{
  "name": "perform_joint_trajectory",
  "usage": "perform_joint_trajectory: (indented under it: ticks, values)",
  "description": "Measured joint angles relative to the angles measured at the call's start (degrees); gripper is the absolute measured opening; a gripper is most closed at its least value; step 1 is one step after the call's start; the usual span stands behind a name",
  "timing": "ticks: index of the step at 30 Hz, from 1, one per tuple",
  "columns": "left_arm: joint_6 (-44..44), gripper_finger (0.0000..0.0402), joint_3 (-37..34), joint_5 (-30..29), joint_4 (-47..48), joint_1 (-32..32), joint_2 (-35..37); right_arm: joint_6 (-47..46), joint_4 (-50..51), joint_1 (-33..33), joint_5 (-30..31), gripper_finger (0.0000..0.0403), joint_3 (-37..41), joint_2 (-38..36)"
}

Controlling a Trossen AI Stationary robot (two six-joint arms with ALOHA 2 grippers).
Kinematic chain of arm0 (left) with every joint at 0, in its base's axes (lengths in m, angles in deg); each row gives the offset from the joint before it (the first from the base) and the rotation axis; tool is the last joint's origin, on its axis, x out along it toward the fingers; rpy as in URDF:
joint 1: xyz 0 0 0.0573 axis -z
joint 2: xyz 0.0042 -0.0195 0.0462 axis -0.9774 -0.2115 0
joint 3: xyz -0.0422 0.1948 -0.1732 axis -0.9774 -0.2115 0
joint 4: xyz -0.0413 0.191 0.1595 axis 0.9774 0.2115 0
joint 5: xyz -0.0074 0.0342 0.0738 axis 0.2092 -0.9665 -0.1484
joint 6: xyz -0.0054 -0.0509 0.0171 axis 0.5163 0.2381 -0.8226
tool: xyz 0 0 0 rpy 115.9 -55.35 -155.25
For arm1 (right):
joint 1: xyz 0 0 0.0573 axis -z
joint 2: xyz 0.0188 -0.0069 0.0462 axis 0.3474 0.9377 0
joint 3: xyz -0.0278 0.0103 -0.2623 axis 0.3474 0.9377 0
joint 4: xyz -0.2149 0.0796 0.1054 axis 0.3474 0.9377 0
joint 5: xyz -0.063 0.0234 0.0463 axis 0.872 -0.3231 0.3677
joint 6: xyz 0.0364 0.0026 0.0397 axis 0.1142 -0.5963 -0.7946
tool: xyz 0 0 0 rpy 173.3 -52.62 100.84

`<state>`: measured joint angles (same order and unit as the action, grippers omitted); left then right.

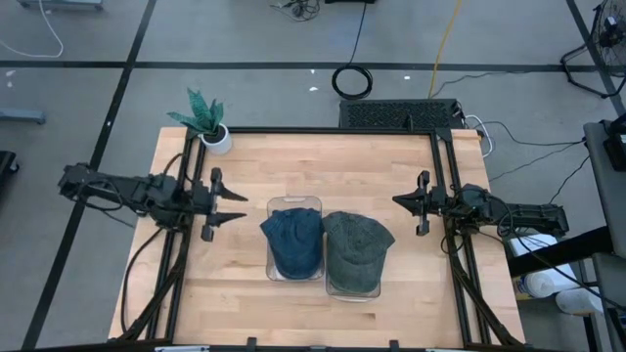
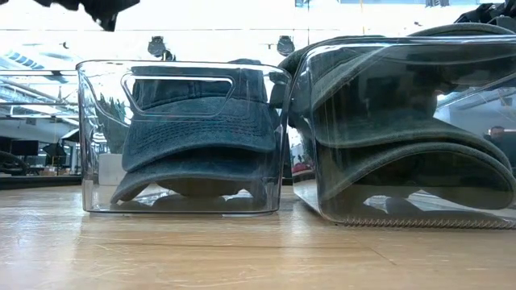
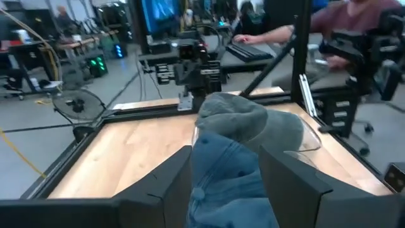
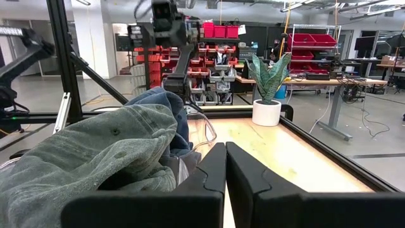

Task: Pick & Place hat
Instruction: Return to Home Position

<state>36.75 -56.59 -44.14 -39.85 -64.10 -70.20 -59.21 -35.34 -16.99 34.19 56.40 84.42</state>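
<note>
Two clear bins stand side by side at the table's middle. The left bin holds a blue denim hat, whose crown rises above the rim. A grey-green hat fills the right bin. Through the bin walls in the low view, the blue hat and the grey-green hat rest inside. My left gripper stands open and level to the left of the blue hat's bin, pointing at it and apart from it. To the right of the bins, my right gripper hangs shut and level with nothing in it.
A small potted plant stands at the table's far left corner. Black frame rails run along the table's left, right and far sides. Bare wood lies in front of and behind the bins. A person sits at a desk beyond the table.
</note>
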Motion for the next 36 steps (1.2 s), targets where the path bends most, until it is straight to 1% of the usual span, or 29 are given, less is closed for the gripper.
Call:
perform_joint_trajectory:
  ticks: [3,7,15,23,30,34,36]
  values:
    - [0.95,0.0186,-6.12,0.11,-3.25,-1.43,6.53,0.00,0.00,-0.01,0.01,0.0000,0.00,0.00]
    - [1.56,0.0186,-12.55,0.14,-6.25,-2.34,14.83,0.00,0.00,0.00,0.00,0.0000,0.01,0.00]
    - [2.02,0.0187,-20.76,0.46,-5.80,-2.51,29.17,0.00,0.00,-0.02,0.01,0.0000,0.01,0.00]
    - [3.47,0.0187,-22.91,0.28,-4.60,-4.73,28.90,0.00,-0.16,-0.02,0.00,0.0000,0.01,0.02]
    - [4.39,0.0187,-28.85,0.38,-9.69,-6.81,28.91,0.02,-0.24,-0.02,0.04,0.0000,0.01,0.02]
    - [4.85,0.0187,-28.80,0.64,-9.22,-7.75,28.80,0.01,-0.20,-0.01,0.01,0.0000,0.00,0.02]
    - [4.69,0.0186,-28.80,1.76,-9.05,-8.07,28.80,0.00,-0.20,0.00,0.00,0.0000,0.01,0.02]
